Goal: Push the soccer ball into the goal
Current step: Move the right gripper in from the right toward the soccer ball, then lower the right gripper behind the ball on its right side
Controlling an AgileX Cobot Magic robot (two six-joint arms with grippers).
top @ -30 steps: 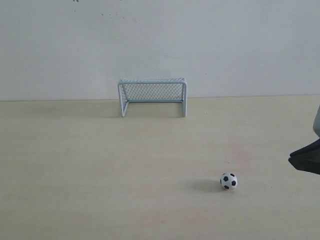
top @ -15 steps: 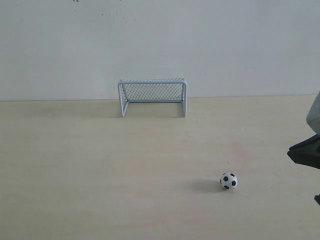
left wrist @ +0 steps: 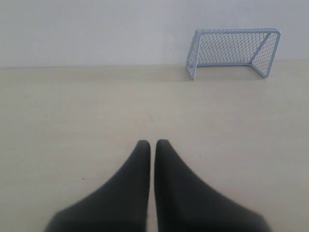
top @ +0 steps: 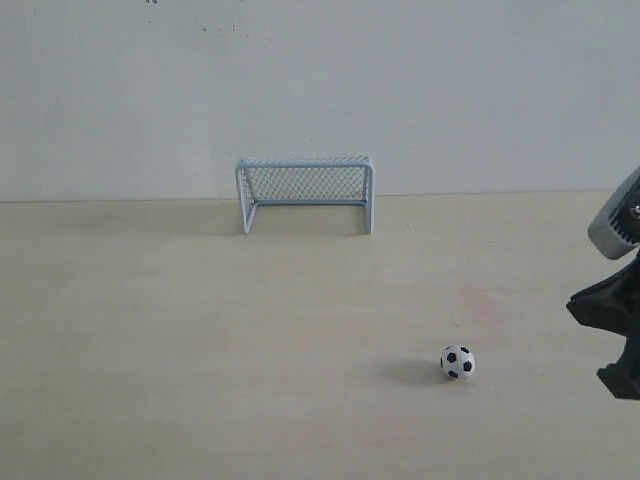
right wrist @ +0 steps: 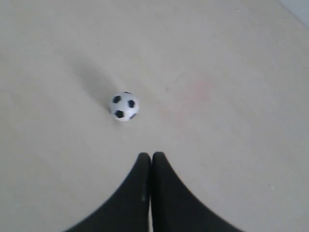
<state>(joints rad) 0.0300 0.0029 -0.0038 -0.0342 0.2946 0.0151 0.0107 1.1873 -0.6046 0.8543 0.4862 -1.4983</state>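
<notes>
**Work surface, near zone.** The table (top: 200, 330) is a flat, pale yellow-beige top with a faint wood-like tone. Nothing gives it visible seams or edges in the exterior view.

The soccer ball (top: 458, 361) rests on this surface at the near right of the exterior view, casting a soft shadow to its left. A faint pinkish mark (top: 482, 300) lies on the table just beyond the ball.

**Right gripper.** The right gripper (right wrist: 150, 155) enters at the right edge of the exterior view, near the ball and not touching it. In the right wrist view its two black fingers (right wrist: 166, 193) are pressed together with nothing between them. The ball sits ahead of the tips, clear of them.

**Left gripper.** The left gripper (left wrist: 149, 143) appears only in its own wrist view. Its fingers are together, with only a thin line between them, and they hold nothing. It is over bare table.

**Far zone.** The goal (top: 305, 185) stands upright at the far edge of the table, against the wall (top: 320, 80), with its open mouth facing the near side. It is well apart from the ball, which lies to the right of the goal's right post. The wall is plain grey-white, with a few small dark specks near its top.

**Count.**
- Soccer ball: 1
- Goal: 1
- Grippers: 2, of which 1 is seen in the exterior view
</notes>
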